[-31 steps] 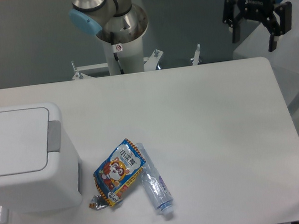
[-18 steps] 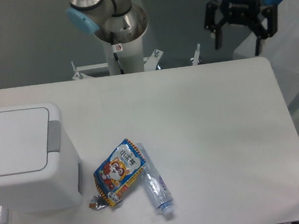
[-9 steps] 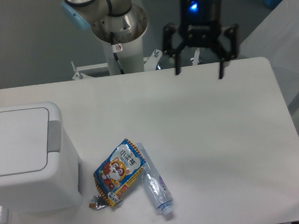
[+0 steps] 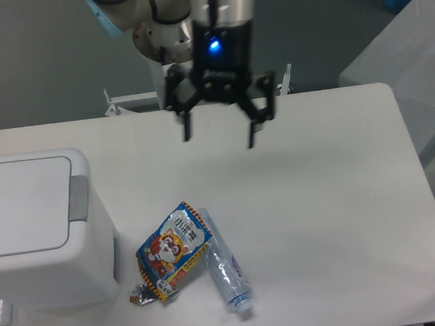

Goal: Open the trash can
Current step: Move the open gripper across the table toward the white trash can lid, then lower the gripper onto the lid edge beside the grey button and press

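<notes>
The trash can (image 4: 35,228) is a white boxy bin at the table's left edge, its flat lid down. A grey push-button strip (image 4: 77,198) runs along the lid's right edge. My gripper (image 4: 219,137) hangs open over the back middle of the table, fingers spread wide and pointing down, nothing between them. It is well to the right of the trash can and above table level.
A colourful snack bag (image 4: 170,250) and a clear plastic bottle (image 4: 226,267) lie on the table just right of the trash can. The arm's base post (image 4: 173,69) stands behind the table. A white box (image 4: 411,52) sits off the right edge.
The gripper has swept leftward from beyond the table's back right corner to over its back middle, staying at about the same height. It stayed open. The trash can, bag and bottle have not moved.
</notes>
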Robot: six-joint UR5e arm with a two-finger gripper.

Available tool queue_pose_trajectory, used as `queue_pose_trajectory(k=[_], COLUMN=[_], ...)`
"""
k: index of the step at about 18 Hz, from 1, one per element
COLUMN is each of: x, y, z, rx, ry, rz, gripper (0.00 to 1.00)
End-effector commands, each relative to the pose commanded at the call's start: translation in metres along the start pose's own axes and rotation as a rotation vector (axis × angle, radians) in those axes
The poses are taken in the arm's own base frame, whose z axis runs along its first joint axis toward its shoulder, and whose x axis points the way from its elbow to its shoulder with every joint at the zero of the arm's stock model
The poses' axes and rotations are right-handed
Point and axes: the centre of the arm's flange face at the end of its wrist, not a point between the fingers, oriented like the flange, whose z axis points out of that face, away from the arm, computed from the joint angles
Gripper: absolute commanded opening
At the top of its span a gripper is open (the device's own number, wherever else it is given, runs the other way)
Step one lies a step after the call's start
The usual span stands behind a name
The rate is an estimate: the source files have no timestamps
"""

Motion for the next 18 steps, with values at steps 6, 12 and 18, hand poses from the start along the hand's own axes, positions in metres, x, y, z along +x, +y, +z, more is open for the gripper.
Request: queue_pose_trajectory(k=[6,12,18], x=[0.031,0.048,0.059], y=[-0.019,-0.022,-0.020], z=[0.036,0.054,0.067], rx=[0.036,0.030,0.007], ry=[0.022,0.047,0.067], rz=[-0.116,-0.137,-0.181], gripper=[1.00,1.00,1.00])
